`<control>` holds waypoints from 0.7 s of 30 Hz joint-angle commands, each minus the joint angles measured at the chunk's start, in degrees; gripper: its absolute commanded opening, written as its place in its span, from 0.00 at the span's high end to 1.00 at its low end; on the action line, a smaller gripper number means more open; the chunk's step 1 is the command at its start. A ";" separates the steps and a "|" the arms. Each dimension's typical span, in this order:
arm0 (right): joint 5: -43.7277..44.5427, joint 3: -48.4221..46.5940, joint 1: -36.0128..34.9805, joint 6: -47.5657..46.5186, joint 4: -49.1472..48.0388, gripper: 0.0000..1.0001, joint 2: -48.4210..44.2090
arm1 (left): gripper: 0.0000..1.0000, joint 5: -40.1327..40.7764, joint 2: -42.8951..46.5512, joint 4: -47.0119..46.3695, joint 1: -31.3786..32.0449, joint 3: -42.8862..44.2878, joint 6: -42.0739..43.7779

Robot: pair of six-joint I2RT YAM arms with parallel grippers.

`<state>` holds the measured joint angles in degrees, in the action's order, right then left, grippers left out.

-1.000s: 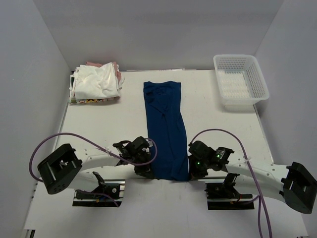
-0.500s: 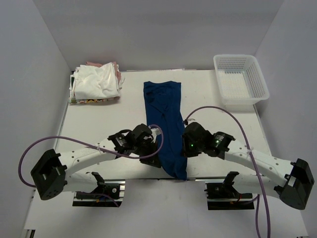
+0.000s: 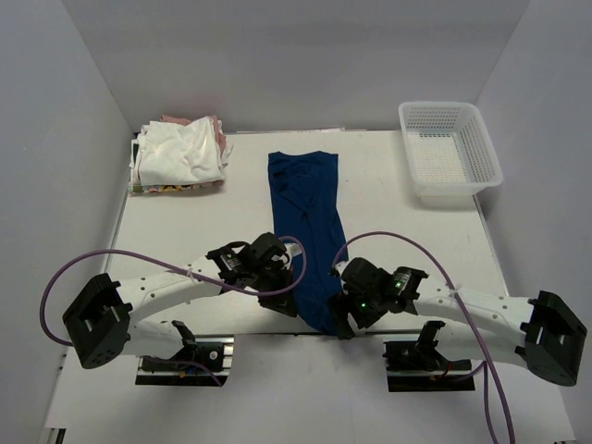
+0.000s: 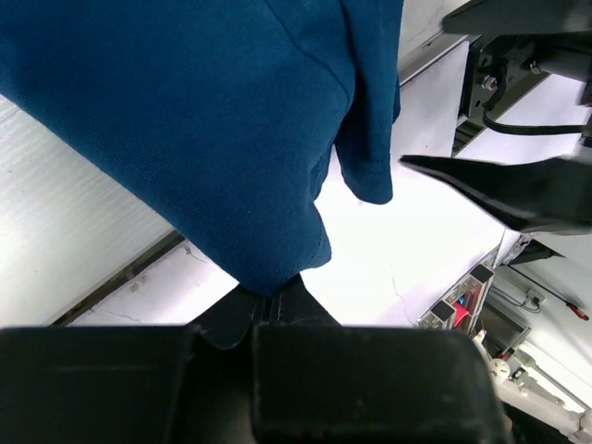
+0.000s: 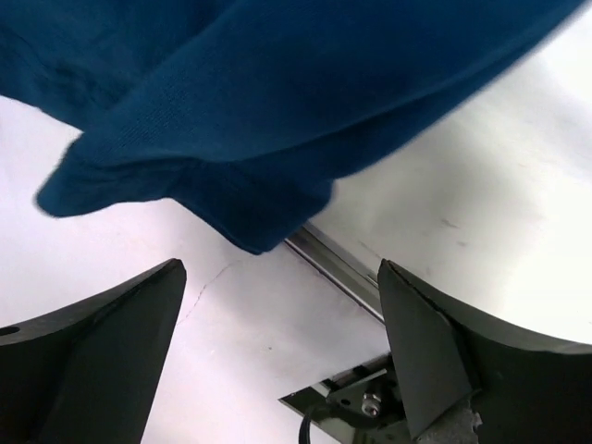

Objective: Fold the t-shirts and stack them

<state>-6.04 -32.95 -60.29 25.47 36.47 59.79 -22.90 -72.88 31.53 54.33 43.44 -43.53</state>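
Observation:
A navy t-shirt (image 3: 307, 222), folded into a long strip, lies down the middle of the table. My left gripper (image 3: 289, 302) is shut on its near left corner, with the navy cloth (image 4: 203, 139) pinched between the left fingertips (image 4: 274, 298) and lifted. My right gripper (image 3: 345, 323) stands open beside the near right corner. In the right wrist view the cloth's corner (image 5: 264, 217) hangs free just beyond the gap between my right gripper's (image 5: 279, 270) spread fingers. More t-shirts, white and pink, sit in a pile (image 3: 181, 153) at the back left.
A white mesh basket (image 3: 450, 148) stands at the back right. A metal rail (image 5: 344, 270) runs along the table's near edge under the right gripper. The arms' bases and clamps (image 3: 421, 356) are at the near edge.
My right gripper has opened, let go of the shirt's near right corner and risen a little. The left gripper still holds its corner, lifted off the table.

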 commanded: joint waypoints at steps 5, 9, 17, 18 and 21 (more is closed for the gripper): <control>-2.04 2.18 -2.46 2.03 -9.83 0.15 4.37 | 1.00 0.48 0.64 0.20 -0.27 -1.51 -0.68; -0.11 3.33 -2.81 4.32 -12.64 0.21 5.34 | 1.00 0.48 0.64 0.20 -0.27 -1.52 -0.68; -1.87 4.21 -2.99 6.25 -13.27 0.94 6.48 | 1.00 1.62 2.39 0.72 -0.27 -2.04 -1.21; -0.82 4.04 -3.08 6.69 -11.79 1.00 5.52 | 1.00 1.63 2.39 0.73 -0.27 -2.04 -1.21; 1.82 1.32 -2.90 6.26 -7.04 1.00 3.76 | 1.00 1.63 2.39 0.73 -0.27 -2.04 -1.21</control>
<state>-6.22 -29.28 -62.76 31.33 25.19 65.54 -22.15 -72.27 31.99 54.33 41.60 -44.49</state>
